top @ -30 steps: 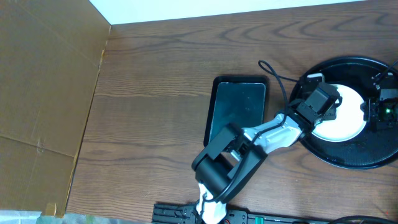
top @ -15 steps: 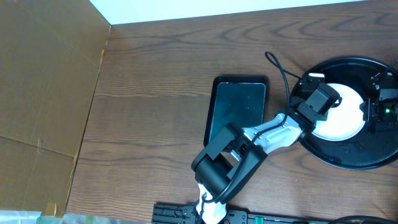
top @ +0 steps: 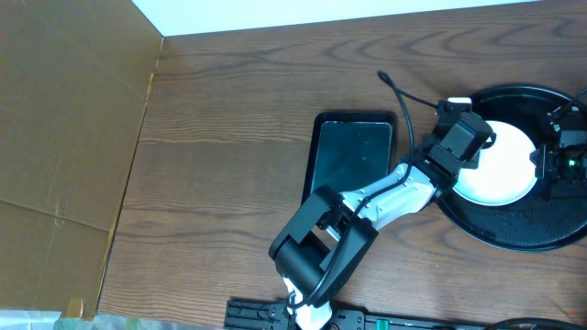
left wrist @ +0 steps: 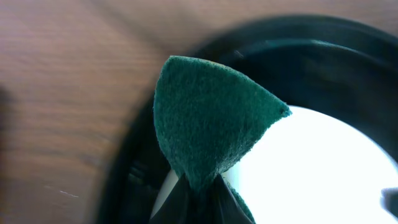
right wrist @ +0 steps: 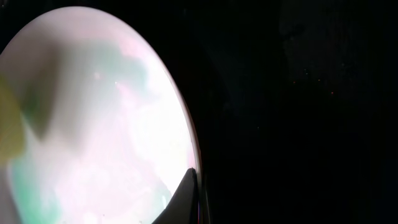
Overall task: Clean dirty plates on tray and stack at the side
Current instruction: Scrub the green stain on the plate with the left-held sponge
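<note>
One white plate (top: 504, 170) lies on the round black tray (top: 514, 234); no other plates show. My left gripper (top: 461, 139) hangs over the tray's left rim, shut on a green sponge (left wrist: 211, 124). In the left wrist view the jaws (left wrist: 199, 202) pinch the sponge's lower end above the plate's (left wrist: 311, 168) left edge and the tray rim (left wrist: 134, 155). My right gripper (top: 553, 163) is at the plate's right edge. In the right wrist view its finger (right wrist: 189, 193) is clamped on the rim of the plate (right wrist: 93, 124), which shows pale green smears.
A smaller rectangular black tray (top: 353, 156) lies left of the round tray, without a sponge on it. A black cable (top: 404, 96) loops above the left arm. A brown cardboard sheet (top: 64, 137) covers the table's left side.
My left gripper has moved with the sponge up and to the left, off the plate's left part toward the tray's left rim. The right gripper and the plate have not moved.
</note>
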